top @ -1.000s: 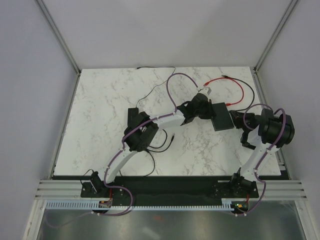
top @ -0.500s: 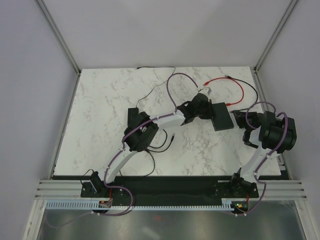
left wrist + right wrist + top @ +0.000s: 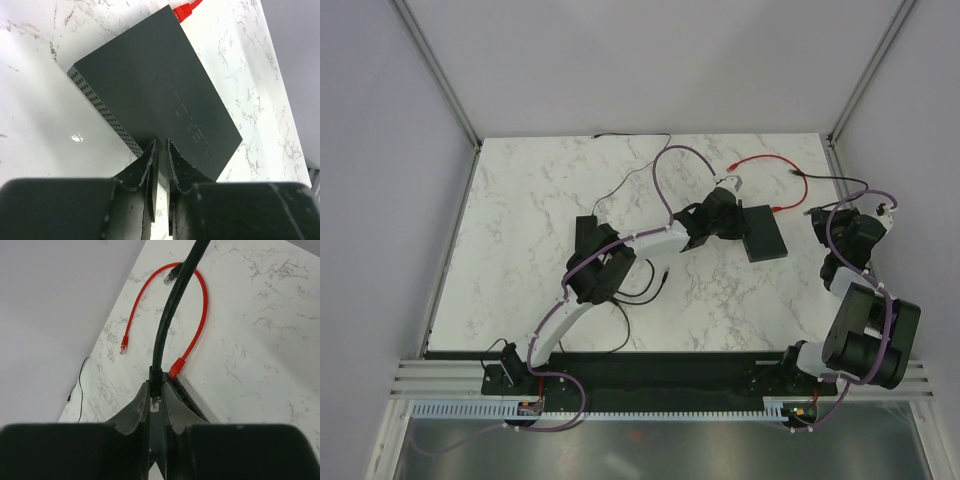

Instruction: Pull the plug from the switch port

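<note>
With closed fingers pressing the switch (image 3: 763, 232) at its edge, the left gripper (image 3: 160, 147) steadies it against pulling; at its 3 o'clock, well apart, the right gripper (image 3: 156, 390) pinches the black plug (image 3: 155, 403), which I judge free of the port.

White marble tabletop (image 3: 540, 220), pale grey walls (image 3: 620, 60), aluminium corner posts (image 3: 435, 70), seemingly even light.
</note>
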Tool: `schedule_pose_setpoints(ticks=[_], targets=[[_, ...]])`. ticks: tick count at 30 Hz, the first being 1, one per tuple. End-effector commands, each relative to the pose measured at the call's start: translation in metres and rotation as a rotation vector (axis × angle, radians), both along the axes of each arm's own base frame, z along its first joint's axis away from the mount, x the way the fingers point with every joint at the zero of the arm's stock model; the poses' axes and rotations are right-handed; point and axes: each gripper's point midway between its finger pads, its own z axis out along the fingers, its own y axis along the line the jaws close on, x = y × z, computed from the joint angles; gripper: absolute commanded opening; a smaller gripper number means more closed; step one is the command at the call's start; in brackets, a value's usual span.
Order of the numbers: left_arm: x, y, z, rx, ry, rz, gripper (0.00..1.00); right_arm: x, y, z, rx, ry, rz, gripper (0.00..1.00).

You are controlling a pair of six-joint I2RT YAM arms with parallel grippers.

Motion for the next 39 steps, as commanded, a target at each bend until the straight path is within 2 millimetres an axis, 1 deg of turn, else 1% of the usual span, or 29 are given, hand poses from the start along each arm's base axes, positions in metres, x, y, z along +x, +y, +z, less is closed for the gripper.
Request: schedule_pose_setpoints(ticks=[1, 3, 4, 6, 7, 8, 9, 14, 17, 18, 20, 21, 22, 24, 25, 26, 27, 28, 29, 30, 31, 32, 33, 34, 35, 36, 37, 38, 39], targets=[[-0.004, 0.019, -0.006, 0.105, -0.026, 0.004, 0.18, 0.000, 0.003, 0.018, -0.056, -0.006, 0.051, 0.00], [-0.005, 0.022, 0.002, 0.105, -0.045, -0.005, 0.18, 0.003, 0.016, 0.035, -0.057, -0.061, 0.122, 0.00], [0.000, 0.030, -0.001, 0.126, -0.062, 0.031, 0.19, 0.005, 0.019, 0.046, -0.069, -0.101, 0.144, 0.00], [0.003, 0.037, 0.011, 0.126, -0.087, 0.053, 0.20, 0.007, 0.031, 0.065, -0.090, -0.141, 0.199, 0.00], [0.005, 0.043, 0.009, 0.129, -0.100, 0.076, 0.21, 0.007, 0.036, 0.072, -0.096, -0.155, 0.224, 0.00], [0.009, 0.046, 0.014, 0.118, -0.116, 0.091, 0.21, 0.008, 0.041, 0.078, -0.087, -0.175, 0.250, 0.00], [0.011, 0.048, 0.027, 0.098, -0.134, 0.102, 0.22, 0.008, 0.048, 0.085, -0.080, -0.195, 0.282, 0.00], [0.019, 0.067, 0.033, 0.103, -0.164, 0.138, 0.24, 0.008, 0.053, 0.104, -0.093, -0.227, 0.313, 0.00], [0.024, 0.076, 0.034, 0.104, -0.161, 0.158, 0.24, 0.010, 0.063, 0.127, -0.082, -0.266, 0.360, 0.00], [0.025, 0.077, 0.036, 0.099, -0.162, 0.161, 0.25, 0.012, 0.070, 0.141, -0.092, -0.290, 0.389, 0.00], [0.026, 0.082, 0.037, 0.100, -0.162, 0.170, 0.25, 0.012, 0.091, 0.153, -0.081, -0.301, 0.466, 0.00], [0.027, 0.083, 0.039, 0.095, -0.165, 0.172, 0.25, 0.013, 0.098, 0.166, -0.086, -0.323, 0.494, 0.00], [0.026, 0.085, 0.036, 0.099, -0.163, 0.168, 0.25, 0.011, 0.109, 0.171, -0.075, -0.330, 0.535, 0.00], [0.028, 0.088, 0.046, 0.079, -0.181, 0.177, 0.25, 0.009, 0.133, 0.188, -0.079, -0.366, 0.609, 0.00], [0.026, 0.091, 0.042, 0.085, -0.179, 0.179, 0.25, 0.008, 0.142, 0.192, -0.076, -0.367, 0.638, 0.00], [0.026, 0.094, 0.049, 0.078, -0.186, 0.189, 0.25, 0.003, 0.159, 0.203, -0.076, -0.388, 0.690, 0.00], [0.027, 0.097, 0.051, 0.076, -0.192, 0.196, 0.24, 0.001, 0.166, 0.206, -0.067, -0.395, 0.709, 0.00], [0.028, 0.108, 0.047, 0.097, -0.195, 0.235, 0.24, -0.001, 0.172, 0.210, -0.061, -0.405, 0.726, 0.00], [0.026, 0.115, 0.064, 0.072, -0.207, 0.278, 0.22, -0.006, 0.184, 0.215, -0.049, -0.416, 0.762, 0.00], [0.022, 0.137, 0.051, 0.106, -0.210, 0.337, 0.21, -0.007, 0.187, 0.218, -0.046, -0.422, 0.772, 0.00], [0.024, 0.143, 0.065, 0.059, -0.249, 0.374, 0.21, -0.008, 0.191, 0.218, -0.042, -0.423, 0.781, 0.00], [0.022, 0.151, 0.070, 0.050, -0.267, 0.403, 0.21, -0.009, 0.200, 0.215, -0.033, -0.422, 0.804, 0.00], [0.019, 0.160, 0.091, 0.017, -0.296, 0.435, 0.21, -0.008, 0.204, 0.213, -0.030, -0.422, 0.808, 0.00], [0.017, 0.177, 0.083, 0.051, -0.304, 0.482, 0.21, -0.006, 0.208, 0.209, -0.024, -0.413, 0.818, 0.00], [0.015, 0.183, 0.090, 0.043, -0.321, 0.503, 0.21, -0.004, 0.220, 0.197, -0.001, -0.389, 0.849, 0.00], [0.012, 0.187, 0.100, 0.028, -0.328, 0.506, 0.21, -0.004, 0.228, 0.193, 0.043, -0.376, 0.865, 0.00], [0.013, 0.201, 0.098, 0.056, -0.352, 0.558, 0.21, -0.004, 0.237, 0.196, 0.051, -0.409, 0.891, 0.00], [0.014, 0.207, 0.102, 0.055, -0.367, 0.576, 0.21, -0.004, 0.257, 0.186, 0.090, -0.390, 0.946, 0.00], [0.013, 0.217, 0.107, 0.064, -0.384, 0.607, 0.20, -0.006, 0.268, 0.188, 0.111, -0.404, 0.980, 0.00]])
